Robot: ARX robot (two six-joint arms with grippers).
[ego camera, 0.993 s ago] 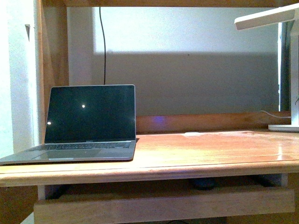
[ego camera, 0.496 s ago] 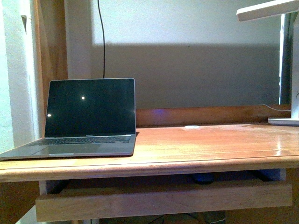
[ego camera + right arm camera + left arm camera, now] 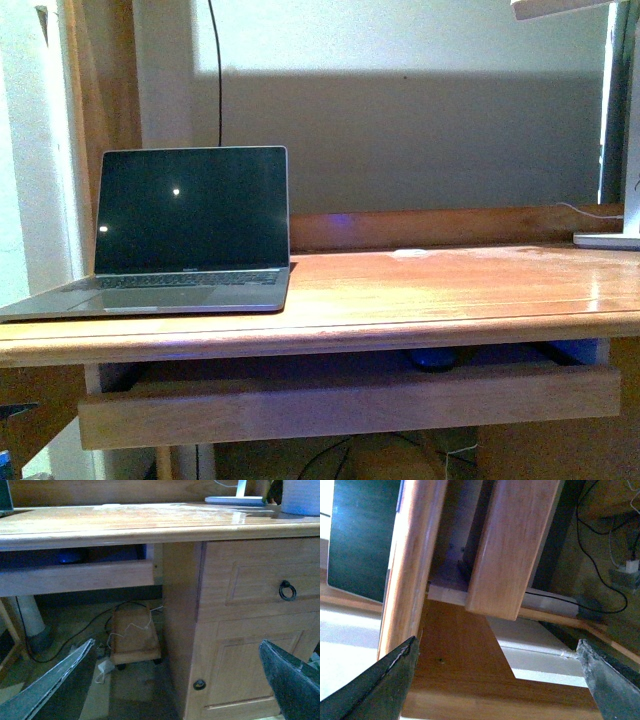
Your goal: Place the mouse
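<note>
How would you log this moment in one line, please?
left fingers: open, empty | right fingers: open, empty | mouse: in tray under desk | laptop: open on desk

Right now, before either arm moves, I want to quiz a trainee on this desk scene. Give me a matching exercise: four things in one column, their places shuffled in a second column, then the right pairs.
Things
1. laptop
2. mouse
3. lamp base
4. ring pull

Places
A. on the drawer front, to the right of the tray
B. far right of the desktop
C. left end of the desktop, lid open
D. under the desktop, behind the tray's front board

Pairs: 1-C, 2-D, 3-B, 4-A
</note>
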